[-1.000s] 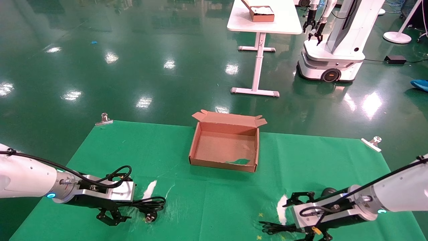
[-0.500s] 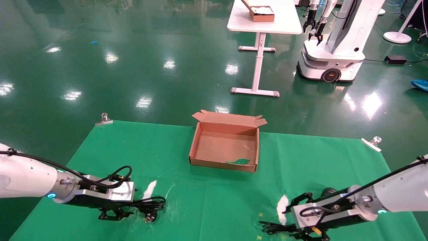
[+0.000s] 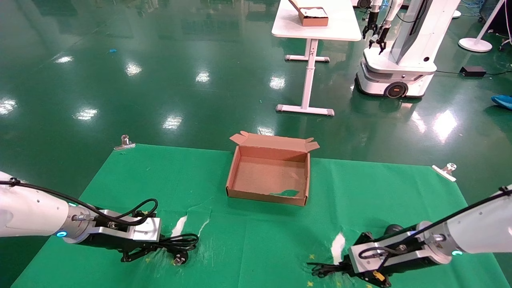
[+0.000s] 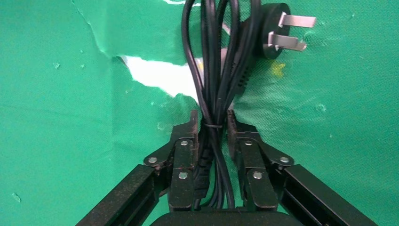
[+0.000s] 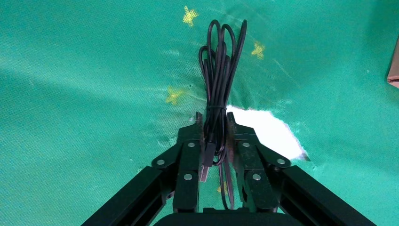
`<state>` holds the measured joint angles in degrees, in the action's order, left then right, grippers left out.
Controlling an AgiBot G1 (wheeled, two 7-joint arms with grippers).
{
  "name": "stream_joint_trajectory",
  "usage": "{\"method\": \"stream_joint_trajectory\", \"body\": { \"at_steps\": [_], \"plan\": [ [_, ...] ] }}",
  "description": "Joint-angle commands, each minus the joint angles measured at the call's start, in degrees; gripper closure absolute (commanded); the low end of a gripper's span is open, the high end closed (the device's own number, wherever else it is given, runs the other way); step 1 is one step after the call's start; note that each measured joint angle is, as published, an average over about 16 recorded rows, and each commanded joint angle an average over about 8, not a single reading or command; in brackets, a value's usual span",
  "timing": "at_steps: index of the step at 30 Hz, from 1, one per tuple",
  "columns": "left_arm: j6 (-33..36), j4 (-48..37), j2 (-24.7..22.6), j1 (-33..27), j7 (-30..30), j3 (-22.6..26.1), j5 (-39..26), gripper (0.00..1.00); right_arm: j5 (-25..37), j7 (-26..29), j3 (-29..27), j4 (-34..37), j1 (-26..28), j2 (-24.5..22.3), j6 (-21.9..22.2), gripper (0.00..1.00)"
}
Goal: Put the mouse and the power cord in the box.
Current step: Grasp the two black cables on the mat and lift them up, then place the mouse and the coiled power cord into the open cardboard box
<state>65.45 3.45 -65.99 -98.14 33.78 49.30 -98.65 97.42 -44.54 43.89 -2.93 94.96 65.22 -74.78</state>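
The power cord [image 4: 216, 56] lies coiled on the green cloth at the near left, its pronged plug [image 4: 275, 33] beyond the loops. My left gripper [image 4: 211, 117] is closing on the tied middle of the bundle; in the head view the left gripper [image 3: 154, 247] sits low beside the power cord [image 3: 182, 242]. My right gripper [image 5: 211, 120] is closing on the mouse's thin bundled cable [image 5: 221, 66] at the near right. The black mouse [image 3: 394, 229] peeks out behind the right gripper [image 3: 344, 268]. The brown box [image 3: 233, 172] stands open at the cloth's middle back, holding nothing.
The cloth is torn white near each gripper, at the left tear [image 3: 179, 226] and the right tear [image 3: 338, 243]. Metal clips [image 3: 125, 143] [image 3: 446, 170] pin its far corners. Far off stand a white table [image 3: 316, 30] and another robot [image 3: 404, 52].
Both grippers' fingers are closing in from open: the left onto the power cord bundle, the right onto the mouse's cable. Neither arm has shifted much.
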Motion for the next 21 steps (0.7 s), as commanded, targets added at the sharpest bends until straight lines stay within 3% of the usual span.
{"method": "stream_joint_trajectory", "body": {
  "at_steps": [1,12,21],
  "plan": [
    [0.01,0.01,0.00,0.00,0.00,0.00,-0.01,1.00,-0.01,0.01,0.00,0.00,-0.01,-0.01,0.00,1.00],
    [1.64,-0.85,1.00,-0.55,-1.02,-1.05,1.53,1.00,-2.00,0.30,-1.37,0.52,0.22,-1.42,-0.97,1.00],
    [10.99,-4.37,6.27,-7.10,-7.75,-6.83,9.87,1.00,-7.97,2.98,-5.54,1.74,5.97,-9.22,-6.55,1.00]
  ]
}}
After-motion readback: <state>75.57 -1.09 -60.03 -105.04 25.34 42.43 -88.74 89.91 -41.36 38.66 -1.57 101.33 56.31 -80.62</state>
